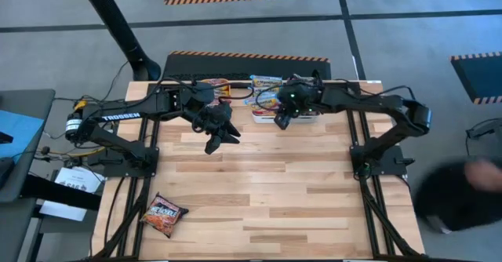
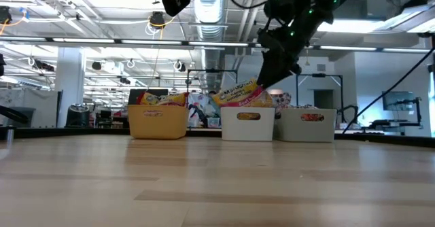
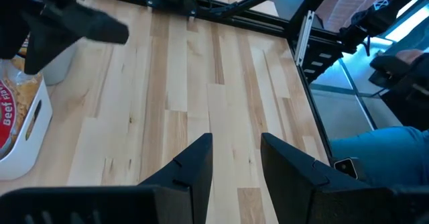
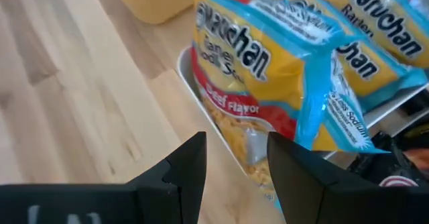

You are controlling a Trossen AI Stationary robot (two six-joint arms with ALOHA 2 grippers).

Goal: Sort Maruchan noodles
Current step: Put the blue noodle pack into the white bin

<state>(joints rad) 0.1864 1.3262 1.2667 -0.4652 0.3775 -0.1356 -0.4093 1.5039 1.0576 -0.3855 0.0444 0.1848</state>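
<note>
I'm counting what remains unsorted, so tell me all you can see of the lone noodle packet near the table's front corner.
The lone packet is a small, flat, square wrapper of crinkly plastic, dark red with orange and pale print. It lies flat and slightly turned on the wooden table, on the left arm's side, apart from the bins. Nothing else touches it.

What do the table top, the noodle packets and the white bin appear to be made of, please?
Table top: light wood, probably butcher-block, with visible planks and grain and a satin finish. Noodle packets: thin glossy plastic film, crinkled and printed, with clear parts that show the noodles. White bin: smooth matte moulded plastic, judging by its even walls and handle slot.
</note>
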